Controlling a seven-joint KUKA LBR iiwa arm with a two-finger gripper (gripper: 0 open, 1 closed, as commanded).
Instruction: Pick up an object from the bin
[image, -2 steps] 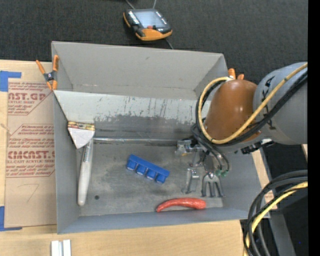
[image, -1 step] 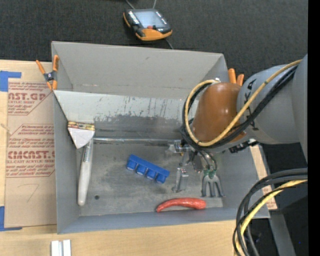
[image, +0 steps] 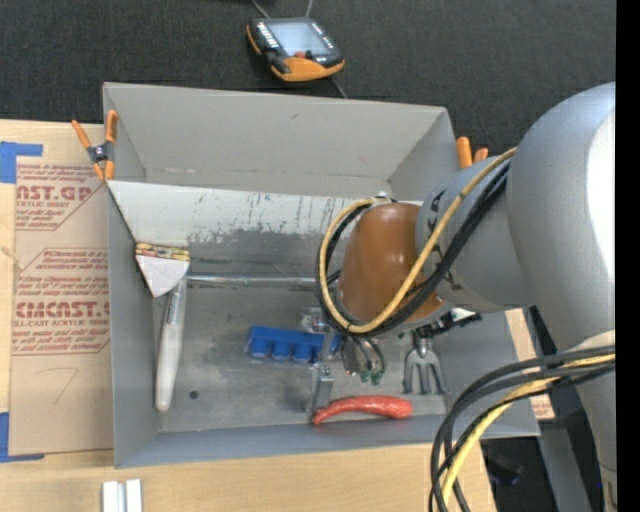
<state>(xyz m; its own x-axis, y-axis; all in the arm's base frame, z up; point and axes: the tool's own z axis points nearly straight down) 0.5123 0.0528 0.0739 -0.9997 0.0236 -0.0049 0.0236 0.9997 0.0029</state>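
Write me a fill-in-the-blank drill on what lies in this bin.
1. The block beside the tool is coloured ____.
2. The white long-handled scraper lies along the wall of the bin on the view's ____ side.
3. The long curved piece nearest the view's bottom edge is coloured ____.
Missing words: blue; left; red.

Scuffed matt metal bin (image: 250, 130), glossy blue plstc block (image: 285, 346), shiny red piece (image: 365, 408), smooth wht handle (image: 168, 355)
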